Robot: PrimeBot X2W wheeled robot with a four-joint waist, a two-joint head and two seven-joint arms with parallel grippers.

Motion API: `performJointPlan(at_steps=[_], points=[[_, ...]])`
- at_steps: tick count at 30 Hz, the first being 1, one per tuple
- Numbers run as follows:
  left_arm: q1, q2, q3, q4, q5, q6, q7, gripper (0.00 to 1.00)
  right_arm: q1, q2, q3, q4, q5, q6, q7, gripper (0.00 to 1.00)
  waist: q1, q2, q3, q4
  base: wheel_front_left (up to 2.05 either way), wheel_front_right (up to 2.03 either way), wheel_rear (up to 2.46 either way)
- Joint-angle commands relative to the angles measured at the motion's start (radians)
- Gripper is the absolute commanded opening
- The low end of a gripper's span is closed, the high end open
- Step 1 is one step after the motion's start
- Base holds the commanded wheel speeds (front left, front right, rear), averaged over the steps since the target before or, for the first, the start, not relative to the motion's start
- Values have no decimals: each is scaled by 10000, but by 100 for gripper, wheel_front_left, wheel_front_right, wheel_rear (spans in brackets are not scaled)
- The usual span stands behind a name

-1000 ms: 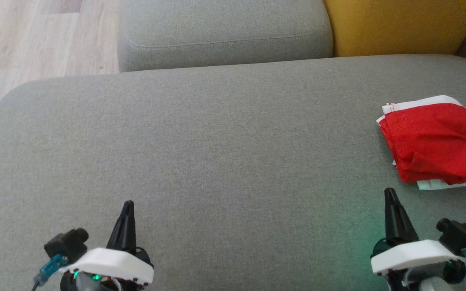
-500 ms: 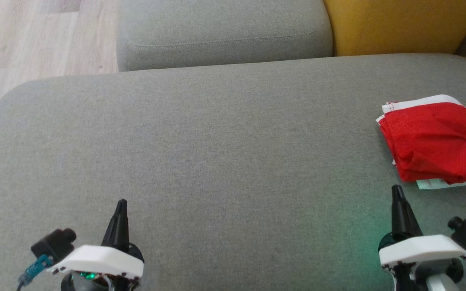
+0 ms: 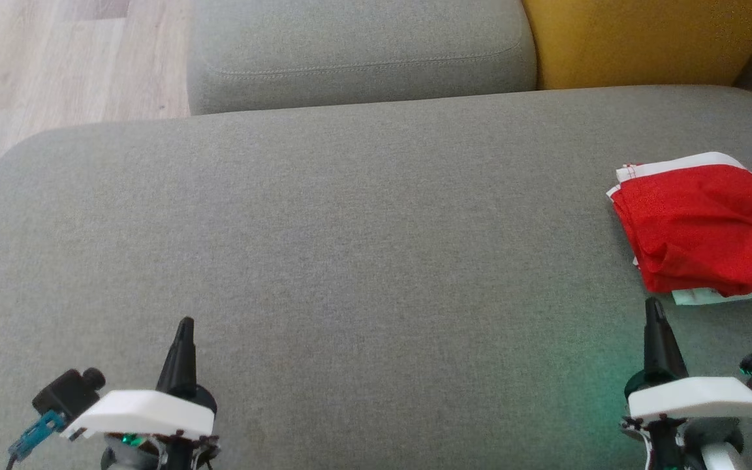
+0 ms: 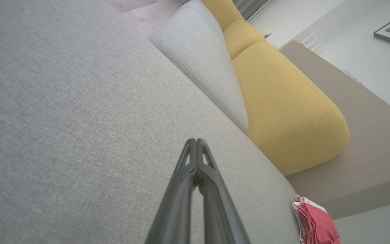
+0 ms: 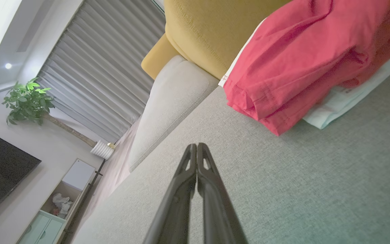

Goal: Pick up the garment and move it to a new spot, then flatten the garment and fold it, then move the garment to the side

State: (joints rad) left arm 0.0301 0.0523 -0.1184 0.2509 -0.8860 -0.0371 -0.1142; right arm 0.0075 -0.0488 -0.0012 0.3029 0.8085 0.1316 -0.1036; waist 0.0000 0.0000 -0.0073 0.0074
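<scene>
Holding our left gripper (image 3: 185,322) at lower left, fingers pressed together, empty | right gripper (image 3: 654,302) at lower right, likewise closed, empty | red garment (image 3: 702,228) folded at right edge of grey cushion (image 3: 350,228)

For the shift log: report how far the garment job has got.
Done, it seems: the garment lies folded in a red and white stack at the right side of the seat. In hand: nothing; the left gripper and right gripper are shut, empty, and apart from it. Left: probably nothing, though the folds look somewhat rumpled.
</scene>
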Motion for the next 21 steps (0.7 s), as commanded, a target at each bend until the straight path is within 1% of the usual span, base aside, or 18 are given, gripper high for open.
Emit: performJointPlan(at_steps=[1, 21], points=[[-615, 132, 263, -295, -341, -118, 98, 0, -588, -159, 31, -386, 406, -4, 105, 0, 0, 0, 3, -2, 0, 0, 0], [-818, 150, 745, -234, -2299, -342, 629, 0, -737, -173, -212, -444, 2552, -6, 611, 0, 0, 0, 31, -22, 0, 0, 0]])
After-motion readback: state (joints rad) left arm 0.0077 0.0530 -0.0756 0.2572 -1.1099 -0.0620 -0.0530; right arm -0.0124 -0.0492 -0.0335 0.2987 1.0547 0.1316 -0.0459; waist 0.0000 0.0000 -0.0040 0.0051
